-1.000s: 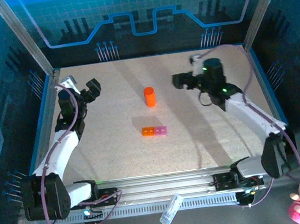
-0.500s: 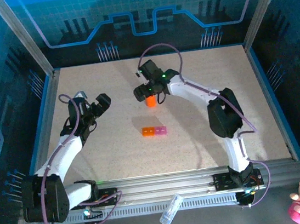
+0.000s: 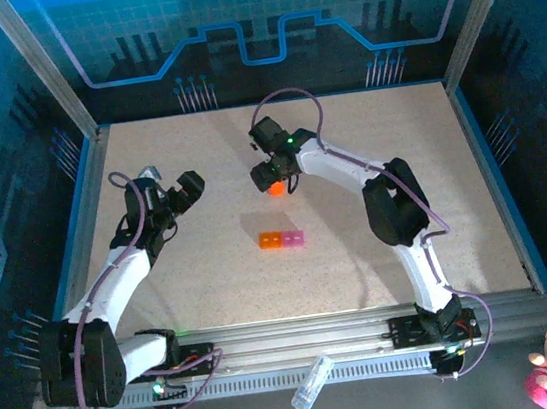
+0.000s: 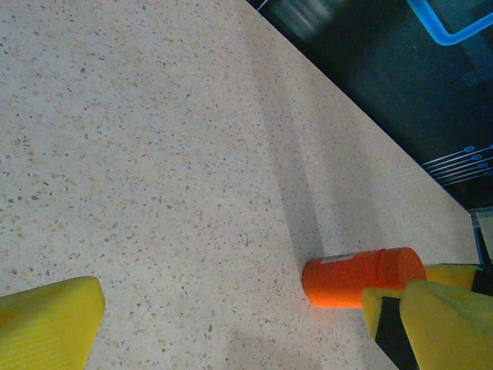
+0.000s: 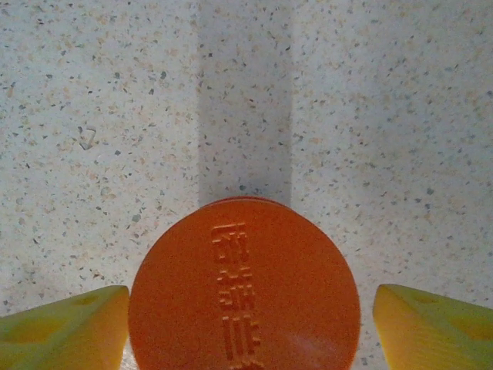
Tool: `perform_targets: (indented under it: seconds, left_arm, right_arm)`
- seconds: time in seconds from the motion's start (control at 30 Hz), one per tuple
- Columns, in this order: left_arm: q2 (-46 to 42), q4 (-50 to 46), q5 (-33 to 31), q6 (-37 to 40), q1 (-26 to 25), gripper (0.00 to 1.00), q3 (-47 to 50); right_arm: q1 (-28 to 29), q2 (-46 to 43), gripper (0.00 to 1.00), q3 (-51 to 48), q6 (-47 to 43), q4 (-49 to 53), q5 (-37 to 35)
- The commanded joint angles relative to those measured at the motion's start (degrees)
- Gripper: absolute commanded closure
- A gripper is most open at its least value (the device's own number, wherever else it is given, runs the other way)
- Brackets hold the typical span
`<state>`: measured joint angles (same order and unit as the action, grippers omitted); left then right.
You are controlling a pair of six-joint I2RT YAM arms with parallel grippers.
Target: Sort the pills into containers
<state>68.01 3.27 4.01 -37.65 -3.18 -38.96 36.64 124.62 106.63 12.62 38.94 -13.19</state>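
Reaching across the speckled table (image 3: 164, 289), the right gripper (image 3: 269, 173) hangs over the orange bottle (image 3: 274, 188), which stands upright with its cap on. Its yellow fingers (image 5: 65, 333) sit on either side of the cap, jaws apart and not yet clamped. The left gripper (image 3: 192, 188) hovers off to the side, jaws spread wide, holding nothing.

By the look of things the sorting has barely begun. The bottle is unopened, and the containers (image 3: 281, 240) – a short orange-and-pink strip – lie near the bottle, toward the arms' bases, with neither gripper touching them. They are too small to tell whether any compartment holds a pill. Gripping, opening, pouring and sorting all appear to lie ahead.

The overhead camera gives the layout, with bottle and strip in one line. The right wrist camera looks straight down on the cap's raised lettering and shows bare table between the cap and one finger – while the left wrist camera catches the bottle's side and its pale label.
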Motion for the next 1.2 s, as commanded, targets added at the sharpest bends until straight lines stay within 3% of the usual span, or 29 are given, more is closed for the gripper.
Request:
perform_targets:
  seconds: [0.0,0.2,0.37,0.7,0.8,1.03,1.17]
  left_arm:
    - [0.0,0.3,1.6,-1.4,-0.3,0.01,-1.2]
    - [0.9,0.7,3.3,-1.6,-0.4,0.01,-1.5]
    - [1.0,0.6,6.0,-2.6,-0.6,0.01,-2.1]
    - [2.4,4.3,15.8,-15.7,-3.9,0.01,-5.6]
    - [3.5,5.1,14.0,-16.1,-5.9,0.01,-6.5]
    - [6.5,2.4,12.1,-12.4,-6.5,0.01,-8.5]
    - [6.2,0.7,10.1,-11.1,-6.5,0.01,-7.3]
  right_arm:
    - [-1.3,1.9,0.23,2.4,0.9,-0.4,2.5]
    - [-2.1,0.8,0.62,1.8,1.2,-2.2,5.4]
    - [-3.4,-4.8,0.71,-3.2,2.3,-5.9,8.6]
    - [-6.9,-27.3,0.7,-27.7,9.3,-19.8,21.0]
    - [-8.6,-30.4,0.65,-32.2,10.7,-23.1,21.1]
    - [-9.0,-19.0,0.34,-17.4,2.7,-8.0,15.4]
    - [-9.1,-7.2,0.27,-2.1,-0.4,3.2,13.5]
